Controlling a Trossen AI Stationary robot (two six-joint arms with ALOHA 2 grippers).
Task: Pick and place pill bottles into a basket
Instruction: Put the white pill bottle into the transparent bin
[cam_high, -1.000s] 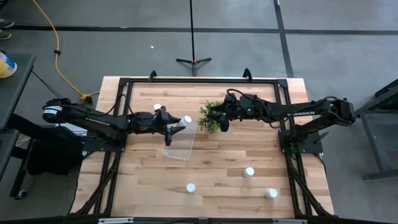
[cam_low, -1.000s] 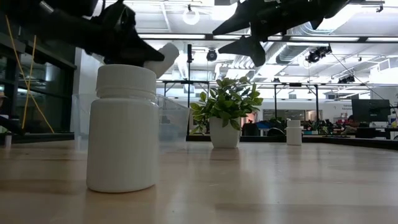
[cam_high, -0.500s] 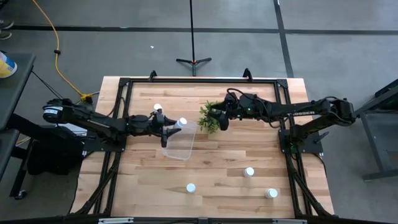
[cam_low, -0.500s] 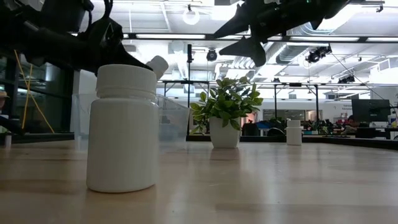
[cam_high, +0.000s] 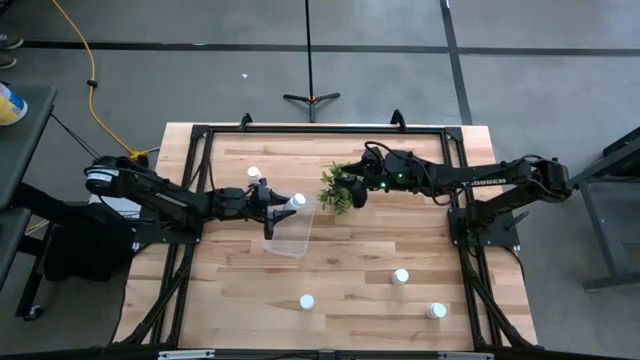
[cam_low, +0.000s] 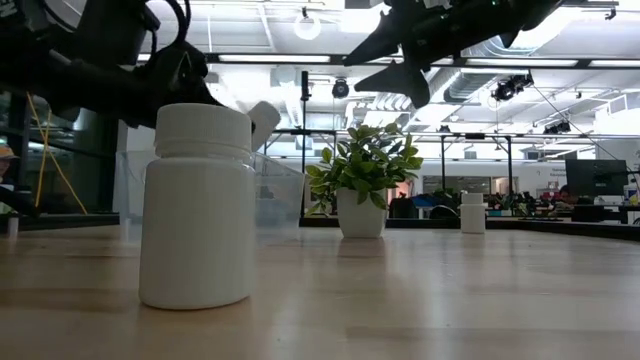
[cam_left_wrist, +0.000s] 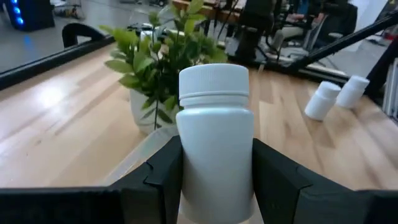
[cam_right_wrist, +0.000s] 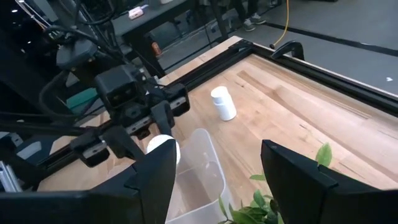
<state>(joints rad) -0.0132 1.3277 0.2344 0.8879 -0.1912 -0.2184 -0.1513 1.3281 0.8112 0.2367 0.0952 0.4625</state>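
Jaws of the left gripper (cam_left_wrist: 214, 180) are clamped on a small white cylindrical pill bottle with a white cap (cam_high: 292, 202), one dark finger (cam_left_wrist: 163, 171) pressed to each side of its body. Over the last second we see the left arm has lowered a little, yet the bottle is still held above the far end of the clear rectangular plastic basket (cam_high: 288, 229), tilted with its cap toward the small green leafy plant (cam_high: 339, 187). We judge the carry is done and the release is what remains; the bottle has not yet gone in.

Right gripper (cam_high: 354, 190) hovers over the plant with its jaws spread wide and holding nothing; it has barely shifted.

Four other white bottles stand on the wooden table (cam_high: 360, 270): one at the far left (cam_high: 254, 173), and three along the near side (cam_high: 306, 301) (cam_high: 401, 276) (cam_high: 437, 311). The near one looms large in the low view (cam_low: 198, 206). No bottle lies inside the basket
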